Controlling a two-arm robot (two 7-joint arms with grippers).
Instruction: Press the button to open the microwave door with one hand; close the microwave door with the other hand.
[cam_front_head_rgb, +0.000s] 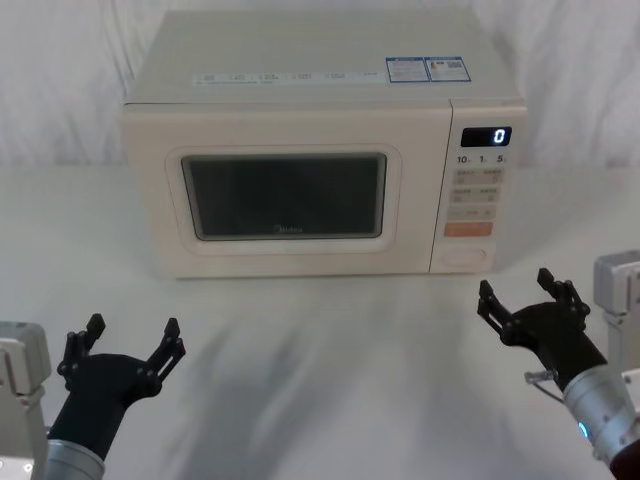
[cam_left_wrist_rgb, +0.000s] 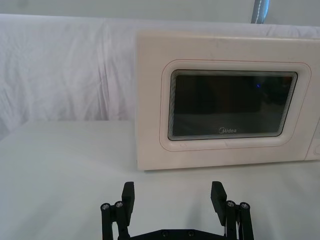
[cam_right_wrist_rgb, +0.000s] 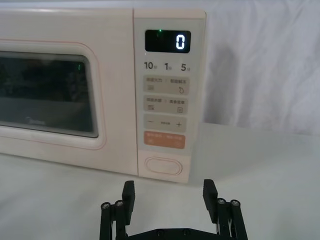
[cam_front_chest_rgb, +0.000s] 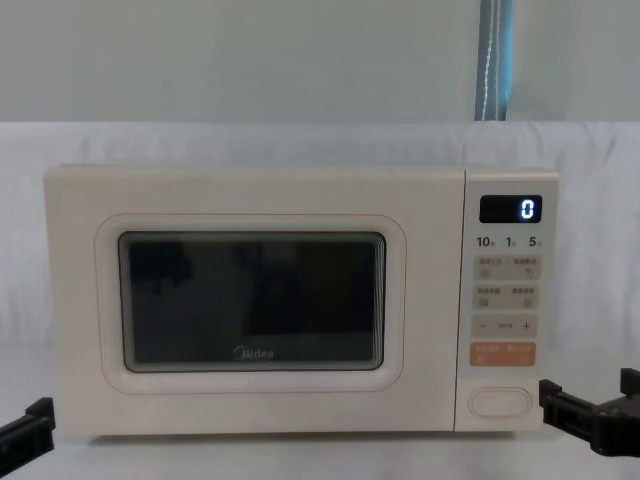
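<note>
My right claw (cam_front_head_rgb: 531, 300) hangs wide open and empty, in front of the microwave (cam_front_head_rgb: 320, 150), just right of the button (cam_right_wrist_rgb: 163, 165). If I drift upward, I risk hitting the orange key (cam_right_wrist_rgb: 164, 140); my left claw (cam_front_head_rgb: 125, 350), open and empty too, waits before the shut microwave door (cam_front_head_rgb: 285, 195).

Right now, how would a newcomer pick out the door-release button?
Find the boxy cream microwave, then the narrow control panel beside its door. The bottom key there is the wide cream pill-shaped button: unlabelled, larger than the others, just under the orange rectangular key.

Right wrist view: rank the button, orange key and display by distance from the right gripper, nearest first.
Right gripper, open, in front of the panel:
1. Button, bottom of the control panel.
2. Orange key, just above the button.
3. Display, top of the panel.
</note>
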